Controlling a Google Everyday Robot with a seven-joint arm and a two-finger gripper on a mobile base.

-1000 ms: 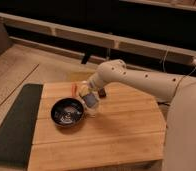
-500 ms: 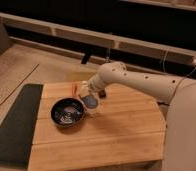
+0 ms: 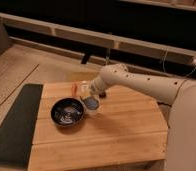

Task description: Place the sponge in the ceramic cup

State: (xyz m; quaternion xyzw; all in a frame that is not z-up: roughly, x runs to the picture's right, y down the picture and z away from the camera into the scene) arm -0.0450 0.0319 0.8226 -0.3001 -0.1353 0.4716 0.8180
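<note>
The cream-white ceramic cup stands on the wooden table just right of the black bowl. A grey-blue patch, the sponge, shows at the cup's mouth, and I cannot tell whether it rests inside or is still held. My gripper hangs directly above the cup, at the end of the white arm that reaches in from the right. The gripper's lower end hides part of the cup's far rim.
A wide black bowl sits touching or nearly touching the cup's left side. A slim white-and-orange bottle lies behind the bowl. A small black object lies behind the arm. A dark mat borders the wooden table on the left.
The gripper has sunk slightly toward the cup, and the grey-blue sponge now shows at the cup's mouth. Bowl and bottle have not moved.
</note>
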